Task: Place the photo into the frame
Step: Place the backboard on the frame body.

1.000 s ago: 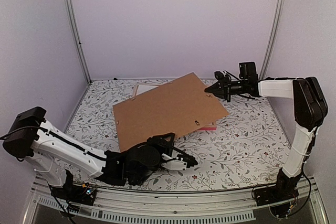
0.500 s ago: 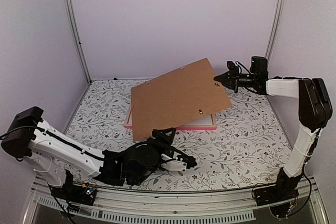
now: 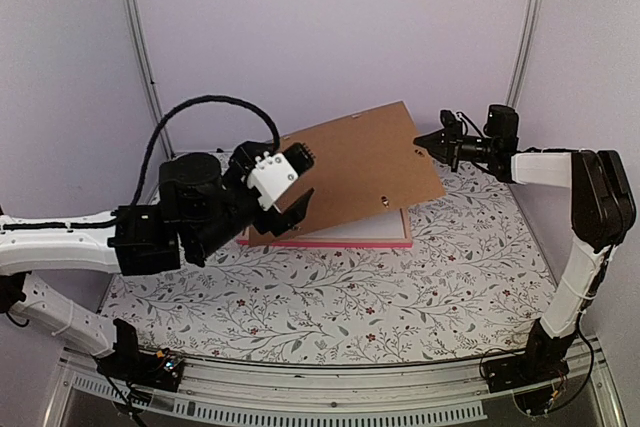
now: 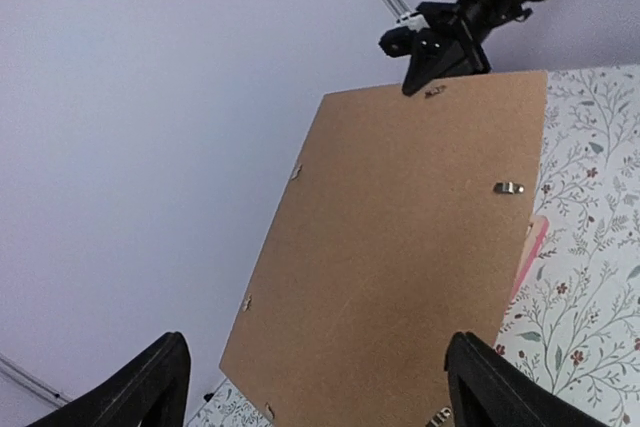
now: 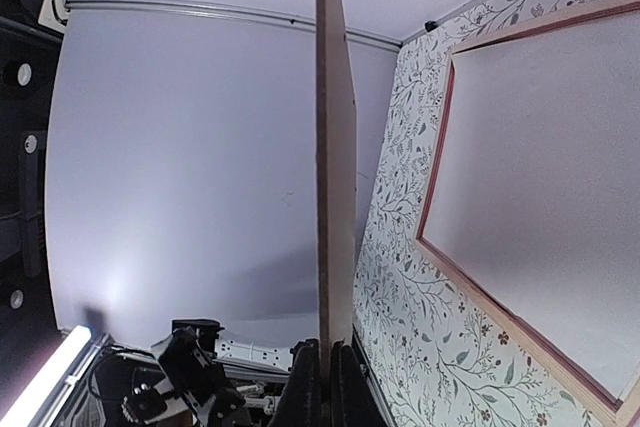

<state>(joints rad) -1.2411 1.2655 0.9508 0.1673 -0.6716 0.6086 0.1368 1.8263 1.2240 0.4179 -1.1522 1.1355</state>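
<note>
A brown backing board (image 3: pixel 350 172) takes up the middle of the scene and stands in the way of most of what lies under it. It is pinched near the middle of its right short edge by the right gripper (image 3: pixel 420 142), whose jaws are closed tight on the thin edge. The board hangs tilted. Its long axis runs from low on the left to high on the right, and its raised end is at the gripper. The left gripper (image 3: pixel 298 182) is up off the table at the board's lower left end, with fingers spread wide and nothing between them. The frame (image 3: pixel 340 243) lies flat on the floral tablecloth (image 3: pixel 400 297) beneath the board, its long axis running left to right across the table. From above only its near long rail and right end show past the board. The right wrist view sees the board edge-on, and beside it a pale sheet fills the frame's opening. There is one board, one frame and two grippers. On the board's face I count six small metal tabs (image 4: pixel 508 187), though the lowest two are too small to be sure of.
</note>
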